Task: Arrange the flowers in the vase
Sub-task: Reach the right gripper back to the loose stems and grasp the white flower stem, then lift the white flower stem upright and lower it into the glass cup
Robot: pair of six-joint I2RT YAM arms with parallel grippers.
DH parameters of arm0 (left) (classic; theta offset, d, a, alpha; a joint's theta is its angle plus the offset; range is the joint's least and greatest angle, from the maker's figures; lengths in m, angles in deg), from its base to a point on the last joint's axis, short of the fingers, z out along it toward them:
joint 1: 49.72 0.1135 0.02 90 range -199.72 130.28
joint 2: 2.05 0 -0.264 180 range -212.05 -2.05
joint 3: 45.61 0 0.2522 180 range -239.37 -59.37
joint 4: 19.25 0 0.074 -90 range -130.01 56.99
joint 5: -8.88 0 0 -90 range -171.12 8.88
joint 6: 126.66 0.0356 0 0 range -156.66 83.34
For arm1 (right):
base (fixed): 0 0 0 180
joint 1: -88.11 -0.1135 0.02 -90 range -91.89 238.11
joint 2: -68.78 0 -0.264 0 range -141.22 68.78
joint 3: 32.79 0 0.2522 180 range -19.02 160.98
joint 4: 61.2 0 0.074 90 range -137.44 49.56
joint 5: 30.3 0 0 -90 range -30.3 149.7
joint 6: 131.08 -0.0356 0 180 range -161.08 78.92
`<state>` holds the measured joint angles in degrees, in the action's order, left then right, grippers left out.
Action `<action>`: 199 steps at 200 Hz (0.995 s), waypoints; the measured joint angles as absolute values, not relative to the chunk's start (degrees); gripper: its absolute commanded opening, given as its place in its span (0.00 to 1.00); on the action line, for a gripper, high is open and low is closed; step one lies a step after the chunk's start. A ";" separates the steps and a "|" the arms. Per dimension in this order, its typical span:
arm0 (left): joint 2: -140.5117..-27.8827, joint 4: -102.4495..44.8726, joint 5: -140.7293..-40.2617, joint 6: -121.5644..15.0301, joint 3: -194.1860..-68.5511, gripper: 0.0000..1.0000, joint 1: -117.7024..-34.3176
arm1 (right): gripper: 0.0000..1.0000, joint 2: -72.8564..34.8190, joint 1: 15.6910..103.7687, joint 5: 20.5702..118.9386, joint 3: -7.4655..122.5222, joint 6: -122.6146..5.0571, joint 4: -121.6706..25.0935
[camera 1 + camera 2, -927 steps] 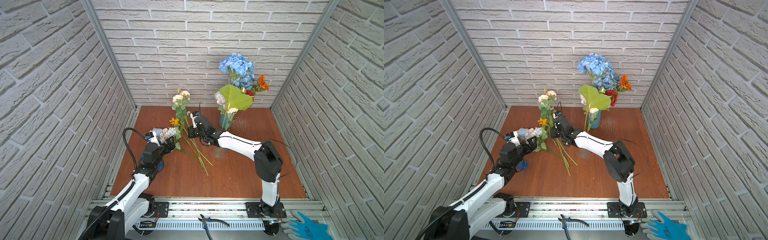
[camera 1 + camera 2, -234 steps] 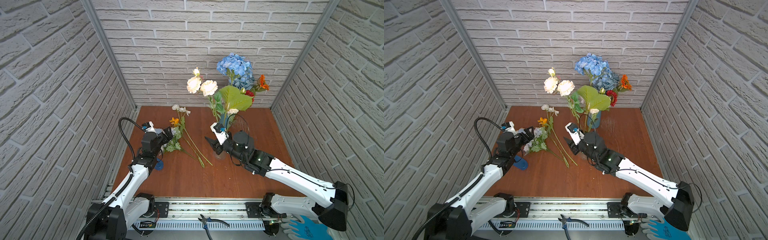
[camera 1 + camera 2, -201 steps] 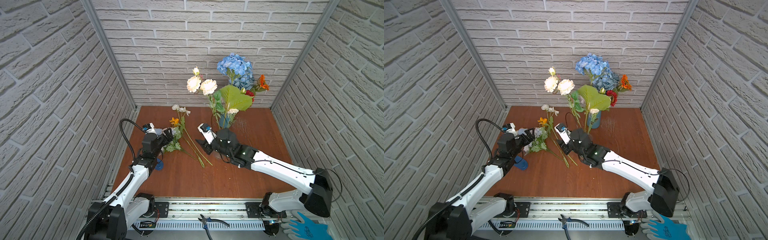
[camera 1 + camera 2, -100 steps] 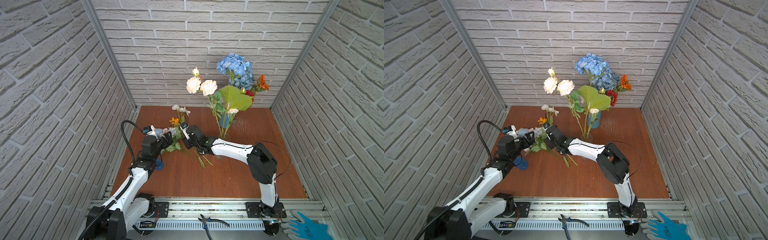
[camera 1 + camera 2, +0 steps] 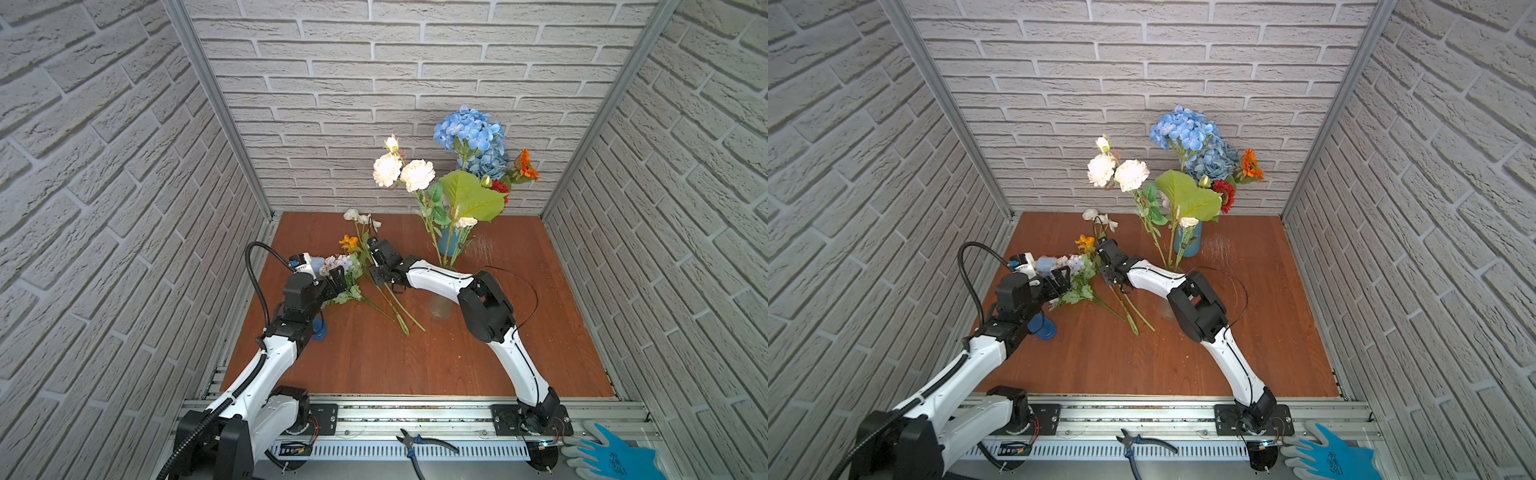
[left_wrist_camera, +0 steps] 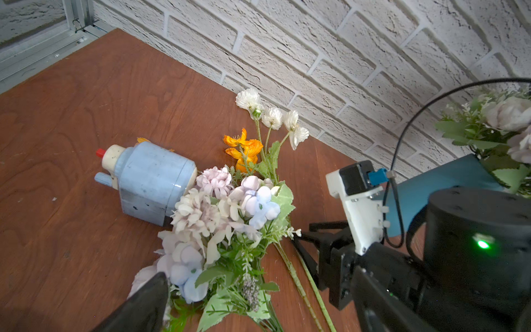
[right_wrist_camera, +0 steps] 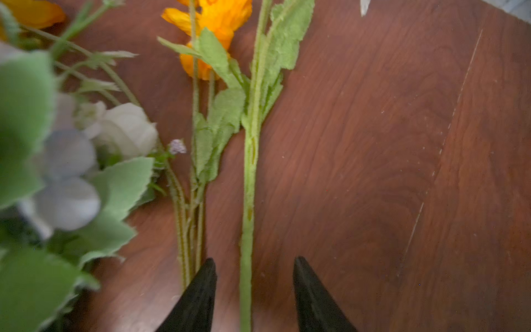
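Table: three loose flowers lie flat, all on the same diagonal. Blooms point toward the back-left corner, cut ends toward the front-right.
- White-bloom stem: the longest, with its heads nearest the back wall.
- Orange-bloom stem: runs alongside it, almost parallel.
- Lilac-white bunch: shorter, and its heads touch a pale blue container that lies on its side.

Right pincer: it points down at the table with its jaws apart, astride the white-bloom stem. The stem's long axis runs straight out between the fingertips, with a gap on each side. The thin orange-bloom stems lie just outside one tip. Nothing is gripped.

Left pincer: it is spread wide at the lilac-white bunch and holds nothing. Both fingertips show in its wrist view, one beside the blooms.

Blue vase: it stands upright at the back of the table. The blue hydrangea rises vertically from it. The cream-white roses stand tall just beside it, heads tilted left. Their foot is hidden behind the right arm.
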<state>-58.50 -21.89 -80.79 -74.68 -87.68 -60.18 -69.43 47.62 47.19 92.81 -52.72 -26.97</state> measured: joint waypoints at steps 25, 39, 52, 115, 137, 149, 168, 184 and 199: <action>-58.57 -21.87 -81.09 -74.68 -87.68 0.98 -59.98 | 0.44 -71.90 48.67 48.35 96.87 -52.70 -23.56; -58.67 -21.83 -81.20 -74.68 -87.68 0.98 -59.94 | 0.43 -72.86 48.72 48.98 98.49 -52.67 -22.03; -58.85 -21.83 -81.29 -74.68 -87.68 0.98 -59.94 | 0.40 -74.11 48.54 49.27 100.50 -52.67 -20.67; -59.20 -21.81 -81.64 -74.72 -87.68 0.98 -59.83 | 0.17 -77.87 48.26 49.44 106.88 -52.30 -16.65; -59.20 -21.81 -81.64 -74.72 -87.68 0.98 -59.83 | 0.05 -77.87 48.26 49.24 106.95 -51.78 -16.30; -59.20 -21.81 -81.64 -74.72 -87.68 0.98 -59.83 | 0.05 -77.87 48.26 48.92 106.95 -51.14 -16.30; -59.20 -21.81 -81.64 -74.75 -87.68 0.98 -59.79 | 0.05 -77.45 48.26 48.13 106.05 -50.23 -16.85; -59.20 -21.68 -81.68 -74.75 -87.68 0.98 -59.72 | 0.05 -75.64 48.26 47.06 103.06 -48.94 -17.85; -59.20 -21.22 -82.08 -74.77 -87.68 0.98 -59.68 | 0.06 -72.64 48.23 46.36 98.75 -47.71 -18.97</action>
